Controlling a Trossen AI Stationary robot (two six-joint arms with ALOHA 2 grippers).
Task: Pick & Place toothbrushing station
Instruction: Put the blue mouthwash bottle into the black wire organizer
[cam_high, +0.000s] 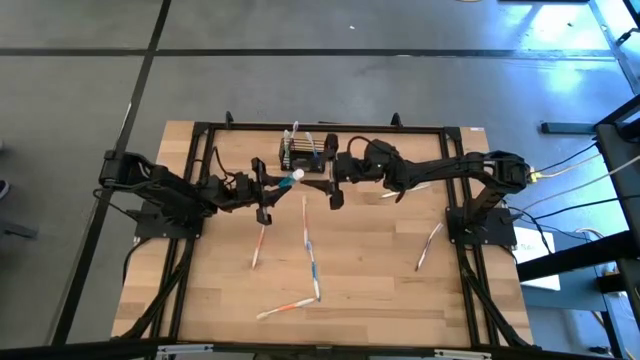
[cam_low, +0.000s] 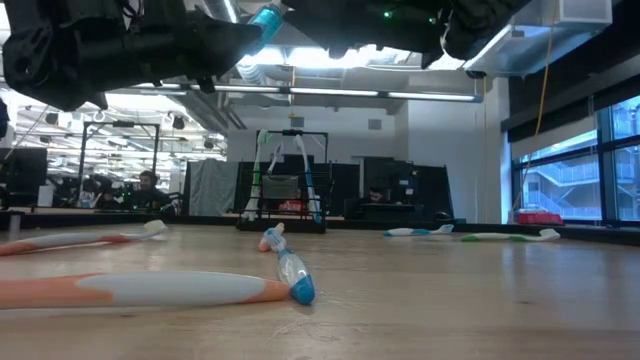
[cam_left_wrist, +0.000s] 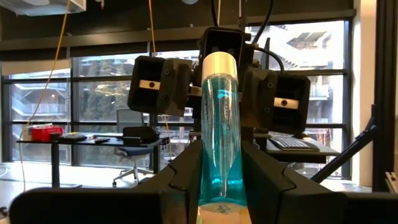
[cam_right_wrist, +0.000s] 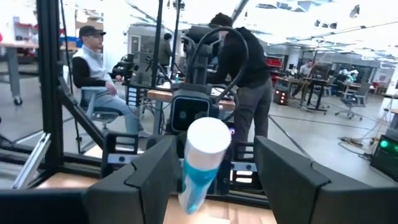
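the left tool (cam_high: 283, 183) is clamped on a teal tube (cam_left_wrist: 220, 149) with a white cap, holding it above the table (cam_high: 380, 270), cap end toward the right arm; the left wrist view shows its fingers (cam_left_wrist: 180, 180) pressed on both sides of the tube. the right tool (cam_high: 330, 180) faces it with jaws apart, the tube's cap between its fingers (cam_right_wrist: 146, 177) but not touching them. the toothbrushing station (cam_high: 300, 153), a black mesh basket, sits at the table's far edge, just beyond both tools. toothbrushes (cam_high: 310, 250) lie scattered across the table. people (cam_right_wrist: 99, 68) show in the room behind
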